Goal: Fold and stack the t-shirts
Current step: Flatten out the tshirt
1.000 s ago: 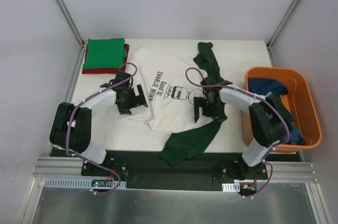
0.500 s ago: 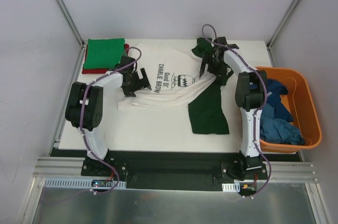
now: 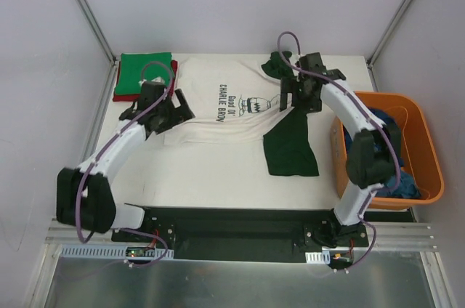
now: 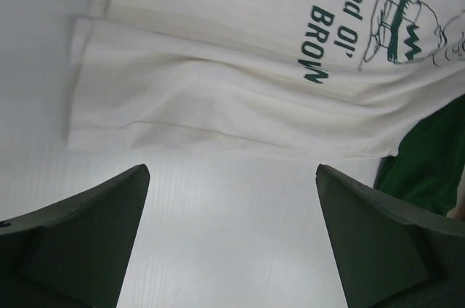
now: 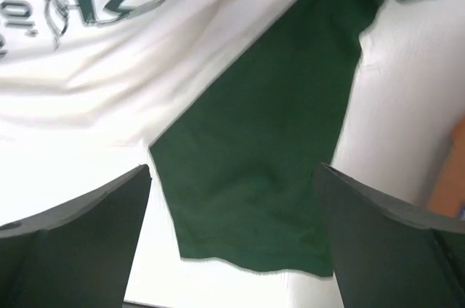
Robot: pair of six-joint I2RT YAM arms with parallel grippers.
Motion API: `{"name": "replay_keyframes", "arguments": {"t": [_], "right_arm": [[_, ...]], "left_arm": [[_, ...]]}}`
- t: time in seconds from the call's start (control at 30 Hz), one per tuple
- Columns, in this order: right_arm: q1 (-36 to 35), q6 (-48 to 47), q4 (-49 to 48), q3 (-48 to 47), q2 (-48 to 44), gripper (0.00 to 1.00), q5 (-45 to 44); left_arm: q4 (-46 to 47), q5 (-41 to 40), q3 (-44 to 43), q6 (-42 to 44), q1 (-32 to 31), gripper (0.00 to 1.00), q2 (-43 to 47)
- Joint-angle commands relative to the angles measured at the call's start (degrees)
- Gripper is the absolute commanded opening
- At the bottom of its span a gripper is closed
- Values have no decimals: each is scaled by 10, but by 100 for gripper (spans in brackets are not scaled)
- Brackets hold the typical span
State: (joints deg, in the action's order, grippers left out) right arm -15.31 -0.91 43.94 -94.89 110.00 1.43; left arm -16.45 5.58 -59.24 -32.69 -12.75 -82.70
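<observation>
Cloth is all we have to handle here, so we expect every piece to be light, limp and apt to slide on the smooth white table [image 3: 218, 177]. At far left a bright green tee [image 3: 145, 73] lies folded square on a red tee [image 3: 119, 96], of which only the edges show.

Just right of that pile the left gripper [image 3: 167, 110] hovers at the left edge of the white tee [image 3: 211, 128]. In its wrist view the jaws stand wide apart with nothing between them. The white tee lies mid-table toward the back, its near part apparently doubled over into a soft, creased band, with the dark print [image 3: 240, 103] facing up.

One dark green sleeve [image 3: 289, 150] spreads flat toward us as a rough rectangle. The second sleeve [image 3: 277, 65] is bunched at the back beside the right gripper [image 3: 300, 94], which is also spread wide and empty. We judge the flat sleeve is best pinched at its free hem corners, since a hold mid-panel would only bunch the knit.

At far right the orange tub [image 3: 429, 166], rigid plastic, holds crumpled blue tees [image 3: 379, 120].
</observation>
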Motion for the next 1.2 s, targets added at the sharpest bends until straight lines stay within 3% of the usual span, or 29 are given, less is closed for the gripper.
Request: {"name": "replay_keyframes", "arguments": {"t": [0.0,0.1,0.3,0.53,0.8,0.97,1.17], "right_arm": [[4,34,-61,137,-154,97,-20],[3,57,-68,213,-230,97,1],[-4,85,-71,299,-297,97,12],[-3,93,-55,316,-327,97,-2],[-4,93,-35,320,-346,97,-35],[-4,96,-35,326,-352,97,-35],[-6,111,-19,357,-385,97,-22]], "left_arm": [[-48,-80,102,-55,45,99,104],[-47,-57,128,-65,99,99,114],[-33,-31,77,-71,120,74,15],[-14,2,56,-84,124,52,-79],[-21,-28,94,-90,124,49,-91],[-20,-41,68,-85,124,42,-133],[-20,-50,29,-75,124,23,-165]]}}
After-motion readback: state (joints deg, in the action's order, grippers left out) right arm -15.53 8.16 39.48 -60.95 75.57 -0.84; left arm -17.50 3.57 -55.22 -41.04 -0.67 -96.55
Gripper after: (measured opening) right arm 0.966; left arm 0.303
